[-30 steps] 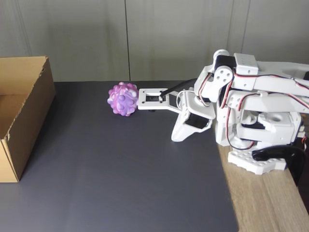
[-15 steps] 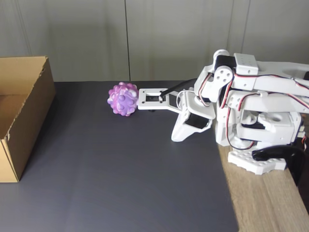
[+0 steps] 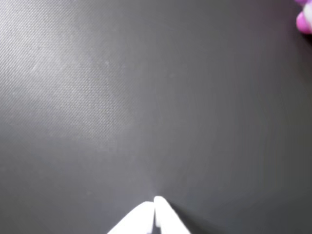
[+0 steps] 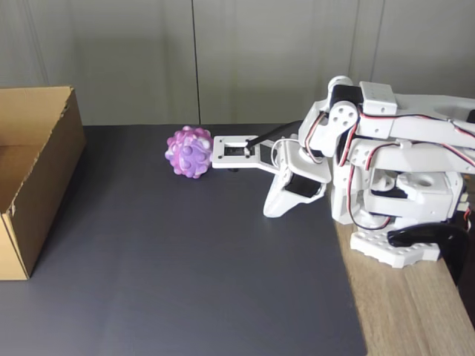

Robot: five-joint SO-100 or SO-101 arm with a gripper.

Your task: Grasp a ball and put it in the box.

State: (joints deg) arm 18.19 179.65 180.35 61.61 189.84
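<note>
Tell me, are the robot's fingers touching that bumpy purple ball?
Apart. In the wrist view the fingers are closed over bare dark mat, with the ball far off at the top right corner. The fixed view shows the ball beside the arm.

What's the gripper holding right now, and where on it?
Nothing. In the wrist view the gripper is shut with its tips together over bare mat, and the ball sits free on the mat beside the arm.
</note>
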